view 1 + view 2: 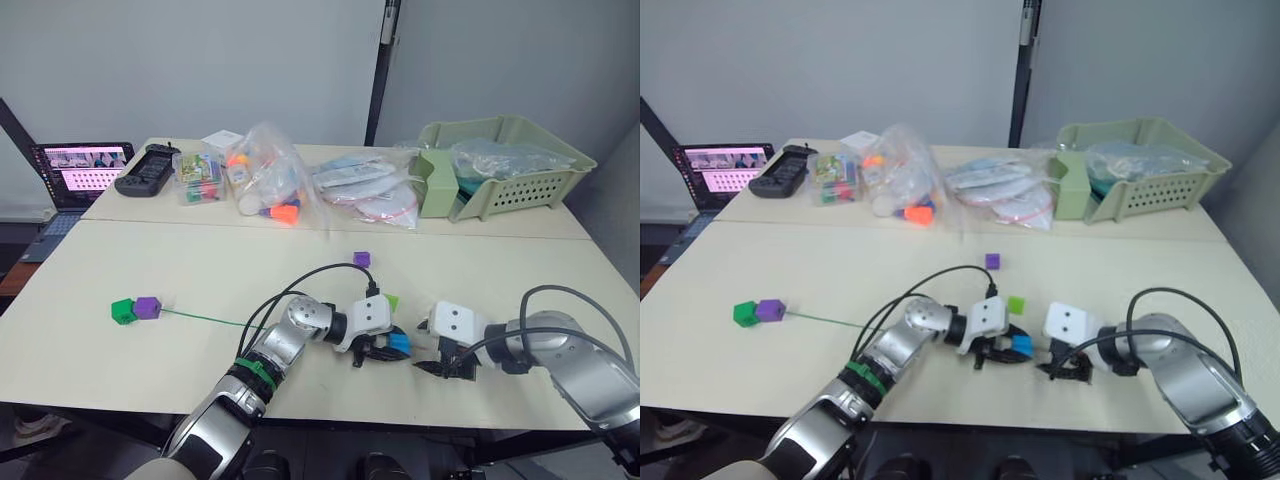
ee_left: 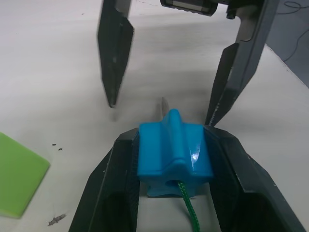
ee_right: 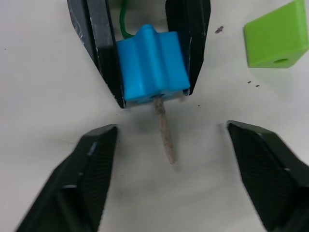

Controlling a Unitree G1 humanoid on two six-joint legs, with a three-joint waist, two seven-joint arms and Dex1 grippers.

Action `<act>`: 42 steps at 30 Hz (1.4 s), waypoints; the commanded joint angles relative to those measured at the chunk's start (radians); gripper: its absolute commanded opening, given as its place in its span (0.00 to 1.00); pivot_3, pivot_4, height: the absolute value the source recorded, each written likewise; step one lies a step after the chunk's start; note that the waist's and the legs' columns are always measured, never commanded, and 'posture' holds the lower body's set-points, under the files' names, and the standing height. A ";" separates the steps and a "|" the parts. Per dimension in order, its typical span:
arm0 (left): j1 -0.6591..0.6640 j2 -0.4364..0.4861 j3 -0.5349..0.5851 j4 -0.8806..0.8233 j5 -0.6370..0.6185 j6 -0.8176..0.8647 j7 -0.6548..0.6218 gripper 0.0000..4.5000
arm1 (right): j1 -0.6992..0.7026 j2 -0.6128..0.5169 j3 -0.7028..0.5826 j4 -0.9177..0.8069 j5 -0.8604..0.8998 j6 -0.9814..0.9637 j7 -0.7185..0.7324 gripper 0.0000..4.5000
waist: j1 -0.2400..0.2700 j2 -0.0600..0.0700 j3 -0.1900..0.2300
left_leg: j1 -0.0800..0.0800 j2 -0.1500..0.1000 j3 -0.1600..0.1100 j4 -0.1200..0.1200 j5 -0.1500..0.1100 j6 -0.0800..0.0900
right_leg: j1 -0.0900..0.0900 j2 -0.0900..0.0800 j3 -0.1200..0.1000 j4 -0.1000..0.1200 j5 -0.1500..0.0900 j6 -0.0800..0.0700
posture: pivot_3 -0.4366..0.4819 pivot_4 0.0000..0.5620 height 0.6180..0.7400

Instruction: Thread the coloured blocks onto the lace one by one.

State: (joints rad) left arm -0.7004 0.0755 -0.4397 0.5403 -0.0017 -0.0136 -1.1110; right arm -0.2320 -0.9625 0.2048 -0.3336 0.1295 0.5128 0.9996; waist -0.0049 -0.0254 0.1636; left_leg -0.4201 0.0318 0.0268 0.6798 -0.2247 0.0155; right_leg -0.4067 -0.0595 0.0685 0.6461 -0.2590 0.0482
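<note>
My left gripper (image 2: 175, 140) is shut on a blue block (image 2: 174, 154) low over the table near its front edge. The green lace (image 2: 187, 208) enters the block's hole, and its pale stiff tip (image 3: 165, 137) pokes out the far side. My right gripper (image 3: 172, 129) faces it, open, one finger on each side of the tip without touching it. A lime green block (image 3: 277, 34) lies just beside the blue one. A purple block (image 1: 361, 259) lies farther back. A dark green block (image 1: 123, 311) and a purple block (image 1: 147, 307) sit together at the lace's far left end.
A laptop stands off the table's left edge, and along the back of the table stand a black controller (image 1: 147, 168), clear bags of toys (image 1: 265, 175) and a pale green basket (image 1: 510, 165). A black cable (image 1: 310, 275) loops over my left arm.
</note>
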 commanded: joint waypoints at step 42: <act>-0.010 0.820 0.301 0.407 -0.152 -0.312 -0.503 0.31 | -0.053 -0.010 -0.033 0.013 0.038 -0.001 0.124 0.00 | -0.009 0.000 0.000 | 0.003 0.003 0.003 -0.002 0.000 0.000 | -0.001 0.000 -0.001 0.002 -0.001 -0.002 | 0.48 0.27 0.94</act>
State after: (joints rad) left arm -0.6945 0.8592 -0.1375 0.9093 -0.1609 -0.3228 -1.6111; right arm -0.2714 -0.9570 0.1877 -0.3131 0.1705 0.5288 1.1155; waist -0.0137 -0.0254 0.1636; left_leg -0.4170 0.0345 0.0297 0.6781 -0.2247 0.0155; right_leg -0.4076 -0.0593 0.0676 0.6477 -0.2595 0.0466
